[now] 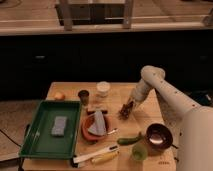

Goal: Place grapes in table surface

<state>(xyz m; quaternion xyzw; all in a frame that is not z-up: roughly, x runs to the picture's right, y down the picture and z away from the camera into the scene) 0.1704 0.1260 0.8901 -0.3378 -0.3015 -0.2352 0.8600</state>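
At the desk's (114, 100) nine o'clock edge sits a green tray (42, 141) with a grey sponge (59, 126) lying flat inside it. Toward eleven o'clock, near the far left corner, rests a small round orange-yellow item (59, 96), and just to its three o'clock stands a small dark cup (83, 95), then a white tub (103, 88) at about twelve. Near the desk's centre an orange-red plate (86, 131) touches the tray's right side and carries a grey flat object (99, 122). At six o'clock, by the near edge, lie a white-handled utensil (95, 154) and a yellow piece (106, 159). The grapes (124, 113) are right of centre, low over or on the bare wood, apart from the plate; I cannot tell which. The end effector (127, 107) is directly at the grapes, tilted down from two o'clock; whether it is clenched or released cannot be told. At five o'clock lie a green curved vegetable (130, 139), a green cup (139, 152) and a dark bowl (158, 134). The white arm (161, 86) enters from three o'clock.
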